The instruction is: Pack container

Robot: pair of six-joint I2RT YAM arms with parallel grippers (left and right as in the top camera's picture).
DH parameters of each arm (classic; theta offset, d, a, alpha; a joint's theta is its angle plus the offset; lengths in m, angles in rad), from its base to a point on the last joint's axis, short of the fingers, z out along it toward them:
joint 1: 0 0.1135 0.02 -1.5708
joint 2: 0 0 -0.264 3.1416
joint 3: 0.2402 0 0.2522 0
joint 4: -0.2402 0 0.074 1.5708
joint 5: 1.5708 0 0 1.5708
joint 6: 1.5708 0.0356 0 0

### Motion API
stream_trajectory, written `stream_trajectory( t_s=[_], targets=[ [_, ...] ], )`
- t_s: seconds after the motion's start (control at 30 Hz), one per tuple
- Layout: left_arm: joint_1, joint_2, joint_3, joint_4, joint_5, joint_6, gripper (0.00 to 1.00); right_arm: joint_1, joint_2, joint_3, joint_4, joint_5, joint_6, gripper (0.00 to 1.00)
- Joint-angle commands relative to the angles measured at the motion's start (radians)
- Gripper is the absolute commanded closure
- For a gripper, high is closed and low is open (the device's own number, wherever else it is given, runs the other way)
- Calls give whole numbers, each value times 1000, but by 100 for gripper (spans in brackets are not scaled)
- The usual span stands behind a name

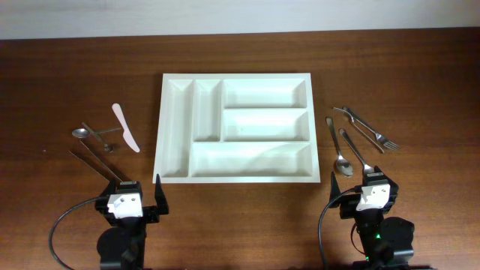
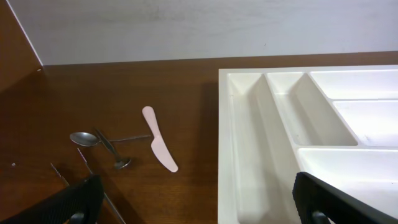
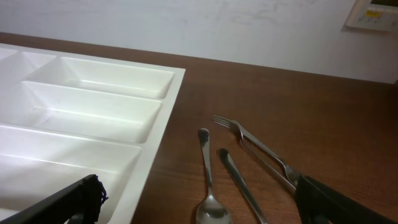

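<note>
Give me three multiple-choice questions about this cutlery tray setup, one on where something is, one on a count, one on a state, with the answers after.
1. Where does the pale pink knife lie relative to the white tray?
A. On the table, on the tray's left-arm side
B. Inside it
C. Among the forks on the right-arm side

2. How many compartments does the tray have?
A. Three
B. Five
C. Seven

3. What state is the tray in?
A. Empty
B. Partly filled
C. Full

Answers:
1 A, the knife lies on bare wood outside the tray's rim.
2 B, two narrow compartments plus three long ones.
3 A, every compartment shows only its white floor.
</note>
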Motion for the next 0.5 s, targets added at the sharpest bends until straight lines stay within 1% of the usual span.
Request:
stream_trajectory(
  t_s=[0.0, 0.3, 0.4, 0.47],
  targets=[
    [4, -10, -6, 3, 13, 16, 1, 3, -11, -9, 3, -9, 8, 1],
    [4, -10, -6, 3, 13, 16, 1, 3, -11, -9, 7, 0, 8, 1],
    [4, -10, -6, 3, 13, 16, 1, 3, -11, -9, 31, 45, 8, 1],
    [4, -10, -6, 3, 13, 16, 1, 3, -11, -8, 76, 48, 16, 1]
  ],
)
